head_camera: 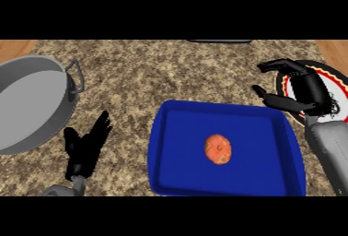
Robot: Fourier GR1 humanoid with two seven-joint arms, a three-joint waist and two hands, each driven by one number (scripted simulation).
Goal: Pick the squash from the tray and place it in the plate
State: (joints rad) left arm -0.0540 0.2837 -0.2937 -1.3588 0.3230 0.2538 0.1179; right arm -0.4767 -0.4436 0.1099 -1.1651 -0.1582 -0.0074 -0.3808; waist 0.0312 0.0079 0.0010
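An orange squash [219, 149] lies in the middle of the blue tray [178, 179] on the granite counter. At the right edge sits the plate [325, 70], white with a red and black rim, mostly hidden behind my right hand. That right hand [304, 92] hovers over the plate, above and right of the tray's far right corner, fingers curved apart from the thumb and holding nothing. My left hand [85, 146] rests left of the tray, fingers straight and pointing up.
A large grey pot [27, 103] with a side handle stands at the left edge. A dark object [219, 41] shows at the counter's far edge. Wood floor appears at both top corners.
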